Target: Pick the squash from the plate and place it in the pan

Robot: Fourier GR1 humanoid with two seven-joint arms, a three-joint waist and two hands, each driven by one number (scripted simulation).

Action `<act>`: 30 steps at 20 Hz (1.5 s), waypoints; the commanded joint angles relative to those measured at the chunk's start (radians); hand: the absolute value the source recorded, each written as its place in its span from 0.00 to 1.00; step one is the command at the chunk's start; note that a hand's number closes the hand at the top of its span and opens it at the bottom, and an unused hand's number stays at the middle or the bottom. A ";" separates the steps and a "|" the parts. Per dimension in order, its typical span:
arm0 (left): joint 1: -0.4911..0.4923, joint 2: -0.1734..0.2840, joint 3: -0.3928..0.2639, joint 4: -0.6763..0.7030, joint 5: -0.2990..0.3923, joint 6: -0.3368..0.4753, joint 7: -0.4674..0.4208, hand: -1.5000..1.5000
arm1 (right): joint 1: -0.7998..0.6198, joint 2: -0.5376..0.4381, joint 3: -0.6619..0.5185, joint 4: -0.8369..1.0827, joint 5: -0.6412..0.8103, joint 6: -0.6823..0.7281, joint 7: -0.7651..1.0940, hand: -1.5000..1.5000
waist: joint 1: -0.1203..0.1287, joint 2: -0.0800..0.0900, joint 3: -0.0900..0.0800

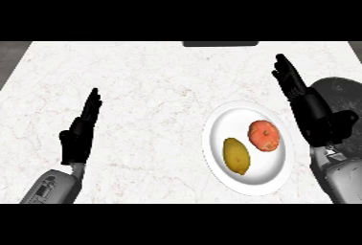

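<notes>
The right hand (305,103) hangs open beside the plate (219,143), fingers straight. The squash (237,155) looks smooth, firm and rounded, likely slippery. Best taken around its round body.

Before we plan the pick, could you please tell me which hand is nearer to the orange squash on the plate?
The right hand: it is open just right of the squash, beside the plate. The left hand, also open, is far off across the counter at the view's left.

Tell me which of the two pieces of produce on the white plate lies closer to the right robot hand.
The round orange-red squash; it sits on the plate's right side, while the yellow oval lemon lies farther left.
</notes>
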 commanded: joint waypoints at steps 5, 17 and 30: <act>-0.034 0.035 0.078 -0.058 0.088 -0.060 0.061 0.50 | -0.139 0.016 -0.079 0.033 -0.373 0.424 -0.139 1.00 | 0.040 -0.010 -0.032; -0.051 0.067 0.120 -0.170 0.170 -0.094 0.246 0.50 | -0.037 -0.415 -0.237 0.484 0.072 0.748 -0.859 0.00 | 0.008 -0.010 -0.034; 0.006 0.073 0.136 -0.253 0.145 -0.096 0.283 0.50 | -0.350 -0.432 0.031 0.402 0.435 0.683 -0.731 0.00 | 0.012 -0.019 -0.039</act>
